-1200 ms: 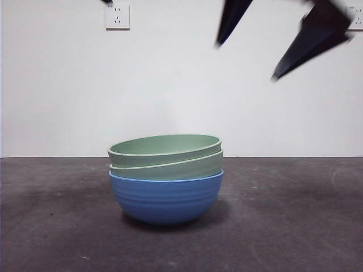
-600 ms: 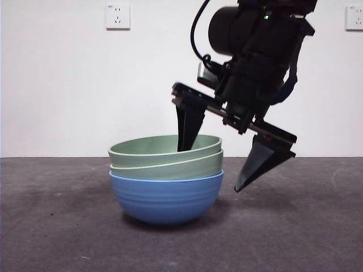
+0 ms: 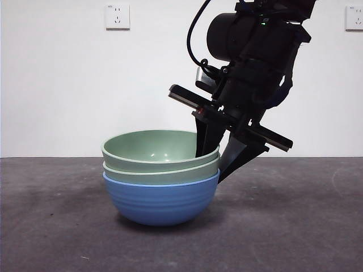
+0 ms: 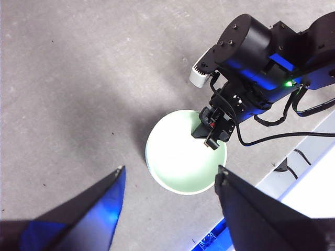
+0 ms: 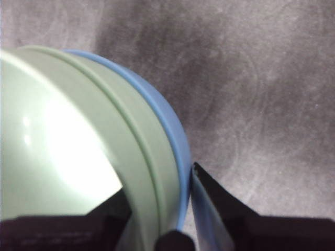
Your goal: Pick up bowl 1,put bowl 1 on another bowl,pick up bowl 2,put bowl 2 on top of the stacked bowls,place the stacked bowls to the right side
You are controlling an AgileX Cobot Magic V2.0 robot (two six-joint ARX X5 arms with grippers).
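Observation:
The stacked bowls stand in the middle of the table. The blue bowl (image 3: 159, 201) is at the bottom, bowl 1 (image 3: 164, 175) is nested in it, and pale green bowl 2 (image 3: 150, 148) lies on top. My right gripper (image 3: 211, 166) is shut on the stack's right rim, with one jaw inside bowl 2 and the other outside the blue bowl (image 5: 175, 130). In the right wrist view the rims pass between the jaws of that gripper (image 5: 159, 180). My left gripper (image 4: 170, 169) hangs open high above the stack, looking down into bowl 2 (image 4: 175, 167).
The grey table (image 3: 295, 226) stretches to both sides of the stack. A white wall with two sockets (image 3: 117, 16) stands behind. The right arm (image 4: 256, 57) reaches over the stack from the table's edge.
The right gripper came down from the top right and its jaws closed on the stack's right rim. The bowls shifted slightly left and the tilted top bowls settled.

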